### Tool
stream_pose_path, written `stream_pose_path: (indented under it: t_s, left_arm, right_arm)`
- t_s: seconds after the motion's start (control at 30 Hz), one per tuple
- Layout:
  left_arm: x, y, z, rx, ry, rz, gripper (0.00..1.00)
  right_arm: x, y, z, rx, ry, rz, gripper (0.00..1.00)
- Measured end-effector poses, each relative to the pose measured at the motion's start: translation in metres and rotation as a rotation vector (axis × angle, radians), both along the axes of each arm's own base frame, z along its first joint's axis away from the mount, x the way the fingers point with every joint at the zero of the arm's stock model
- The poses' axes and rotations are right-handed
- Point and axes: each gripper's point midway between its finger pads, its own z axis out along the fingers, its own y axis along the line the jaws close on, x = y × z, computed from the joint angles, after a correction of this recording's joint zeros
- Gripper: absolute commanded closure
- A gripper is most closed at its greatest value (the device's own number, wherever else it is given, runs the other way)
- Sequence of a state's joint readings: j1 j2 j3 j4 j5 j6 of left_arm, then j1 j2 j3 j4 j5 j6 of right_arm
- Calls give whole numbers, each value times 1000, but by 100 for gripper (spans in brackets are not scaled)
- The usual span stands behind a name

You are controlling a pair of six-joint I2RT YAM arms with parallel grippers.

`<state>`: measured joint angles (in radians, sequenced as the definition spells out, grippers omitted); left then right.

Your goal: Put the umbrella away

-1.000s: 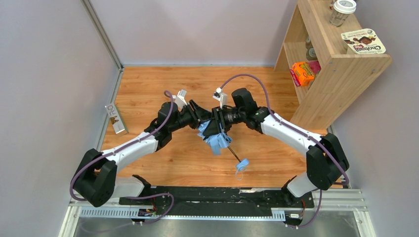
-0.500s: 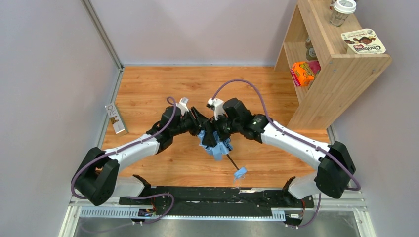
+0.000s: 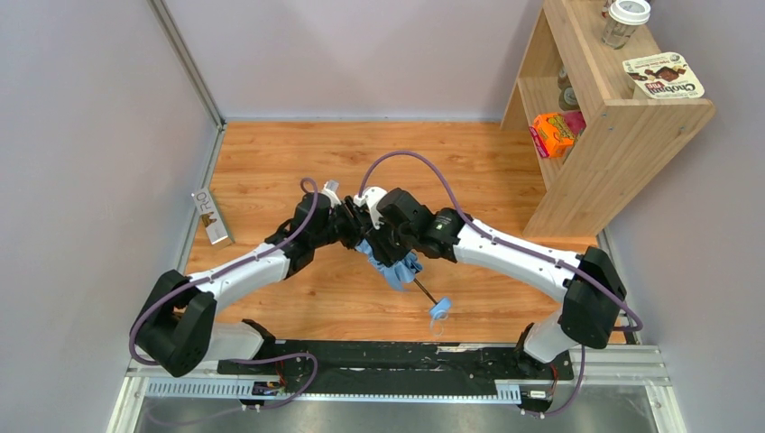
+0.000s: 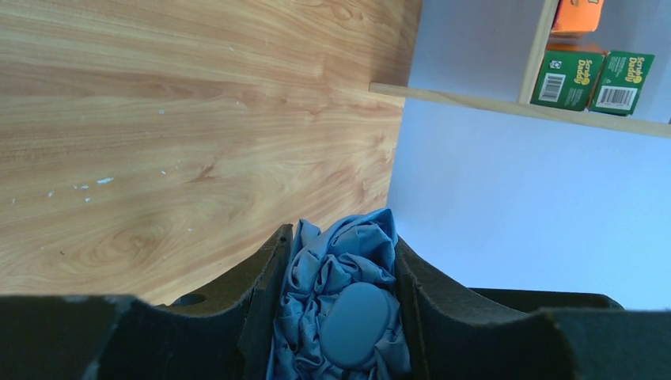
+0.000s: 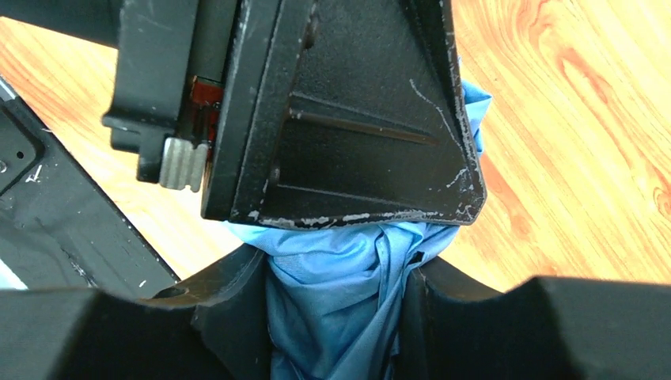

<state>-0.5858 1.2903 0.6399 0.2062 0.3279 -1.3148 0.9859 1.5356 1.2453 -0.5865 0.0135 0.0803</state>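
The umbrella point(image 3: 394, 269) is folded, its sky-blue canopy bunched between both grippers above the wooden table. Its dark shaft point(image 3: 424, 290) slants toward the near right and ends in the light blue handle and strap point(image 3: 440, 311). My left gripper point(image 3: 363, 236) is shut on the canopy top; the left wrist view shows crumpled fabric and a blue oval cap point(image 4: 354, 322) between its fingers. My right gripper point(image 3: 386, 253) is shut on the canopy just beside it; the right wrist view shows blue fabric point(image 5: 336, 317) pinched between its fingers, with the left gripper's black body point(image 5: 348, 119) right in front.
A wooden shelf unit point(image 3: 622, 135) stands at the right with an orange box point(image 3: 552, 133), a snack packet point(image 3: 664, 76) and a cup point(image 3: 625, 22). A small white box point(image 3: 211, 216) leans at the left wall. Green boxes point(image 4: 589, 79) sit on a shelf.
The right gripper has turned while staying beside the left gripper. The umbrella bundle has shifted slightly toward the near side with both grippers holding it.
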Motion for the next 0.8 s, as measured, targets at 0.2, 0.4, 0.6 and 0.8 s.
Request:
stream_pose_path:
  t_s: [0.2, 0.4, 0.6, 0.8]
  left_arm:
    - [-6, 3, 2, -20, -4, 3, 32]
    - [-9, 0, 6, -40, -14, -18, 51]
    - [-7, -12, 8, -89, 11, -59, 100]
    - [7, -18, 12, -139, -30, -55, 100]
  right_arm:
    - [-4, 1, 4, 53, 48, 78, 100]
    - [-7, -2, 9, 127, 125, 155, 100]
    - [-5, -11, 10, 79, 133, 152, 51]
    - [-2, -16, 19, 45, 144, 56, 4]
